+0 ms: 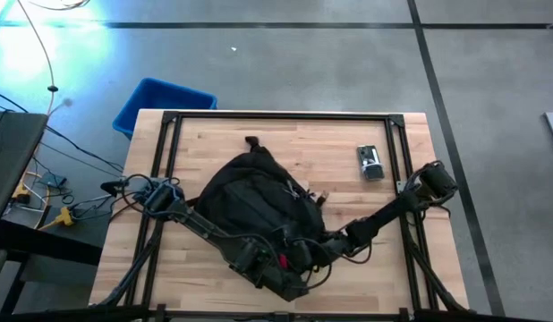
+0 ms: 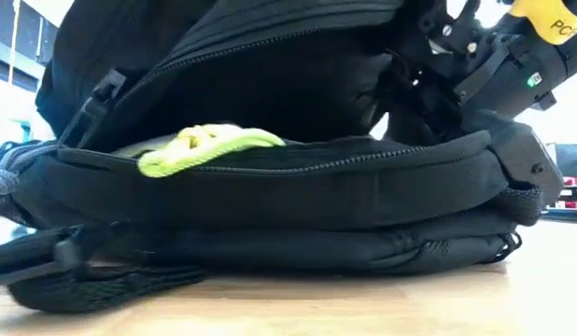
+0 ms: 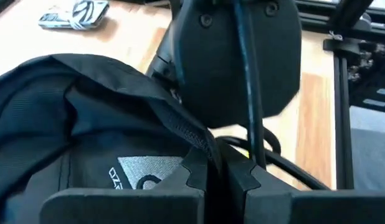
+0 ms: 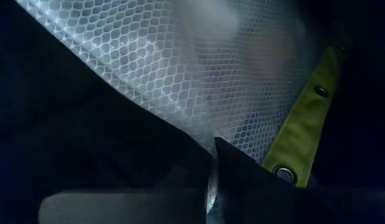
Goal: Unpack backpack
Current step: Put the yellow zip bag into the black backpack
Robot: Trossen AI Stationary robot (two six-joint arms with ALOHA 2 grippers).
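1. Spanning the whole work area, the wooden tabletop (image 1: 285,134) carries everything, with a blue bin (image 1: 160,100) on the floor beyond its far left corner.
2. Lying near the tabletop's middle toward the front edge, the backpack (image 1: 259,201) rests on its side; the low view shows its main zipper parted, so the opening step looks done.
3. Reaching in from the left, the left arm ends at the bag's front edge, where the left claw (image 3: 220,180) is pressed together on the black fabric lip by the zipper, seemingly holding the mouth up.
4. Coming from the right, the right arm has its end buried in the opening; the right claw (image 4: 211,186) is pinched shut on the edge of a clear mesh-patterned pouch (image 4: 199,68) with a yellow-green snap border, deep in the dark interior.
5. Sitting apart near the far right of the tabletop, a small packaged item (image 1: 370,162) lies flat; it may be something already unpacked, though that cannot be confirmed.
6. Poking out of the bag's mouth in the low view, a yellow-green cord (image 2: 209,145) is bunched on the lower lip.
7. Judging by this, the task is early to midway: bag open, pouch gripped but not yet drawn out, and the cord and any hidden contents are left to remove.
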